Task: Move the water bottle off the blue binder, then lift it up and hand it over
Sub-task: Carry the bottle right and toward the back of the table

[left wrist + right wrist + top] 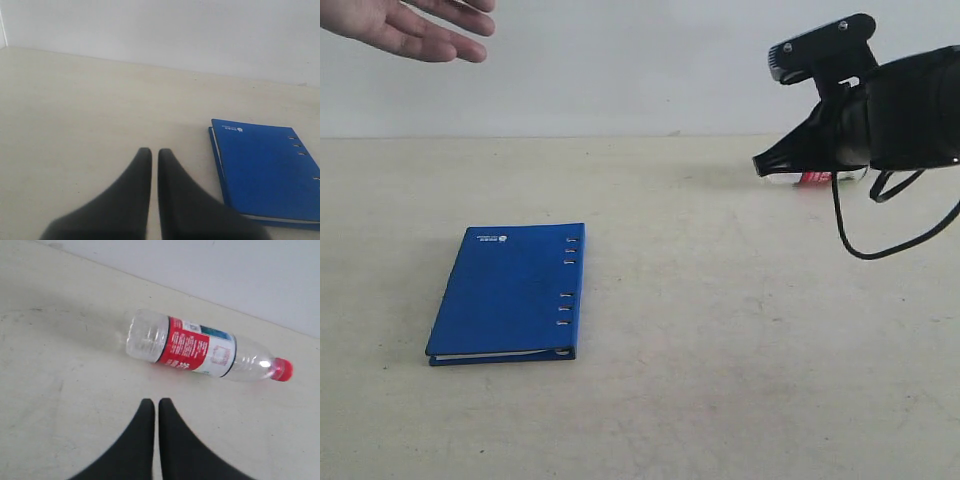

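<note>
The water bottle (200, 350) lies on its side on the table, clear with a red cap and a red, white and green label; in the exterior view only a red bit of the water bottle (812, 178) peeks out behind my right arm. My right gripper (155, 402) hovers just short of it, shut and empty, and shows as a black tip (762, 164) at the right. The blue binder (510, 292) lies flat and closed at the left with nothing on it. My left gripper (151, 151) is shut and empty, beside the blue binder (265, 170).
A person's open hand (415, 28) reaches in at the top left, above the table. A pale wall stands behind the beige table (720, 350). A black cable (880, 245) loops under my right arm.
</note>
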`<move>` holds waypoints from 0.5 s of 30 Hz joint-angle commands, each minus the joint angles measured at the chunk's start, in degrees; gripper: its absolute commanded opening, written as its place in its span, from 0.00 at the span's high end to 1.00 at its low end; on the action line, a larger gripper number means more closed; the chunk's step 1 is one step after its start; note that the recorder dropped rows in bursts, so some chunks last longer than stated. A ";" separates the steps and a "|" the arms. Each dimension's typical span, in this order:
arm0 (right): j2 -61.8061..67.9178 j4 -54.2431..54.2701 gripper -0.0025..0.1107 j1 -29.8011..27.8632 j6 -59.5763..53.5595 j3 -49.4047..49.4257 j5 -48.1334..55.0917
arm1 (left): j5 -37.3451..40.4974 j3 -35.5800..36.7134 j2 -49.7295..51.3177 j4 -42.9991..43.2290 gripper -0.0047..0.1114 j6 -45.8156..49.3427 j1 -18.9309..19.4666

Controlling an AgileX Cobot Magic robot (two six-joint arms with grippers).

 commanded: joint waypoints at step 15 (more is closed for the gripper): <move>-0.71 2.24 0.49 -24.41 53.09 8.36 24.92 | -0.21 0.18 -0.15 0.19 0.92 0.22 0.06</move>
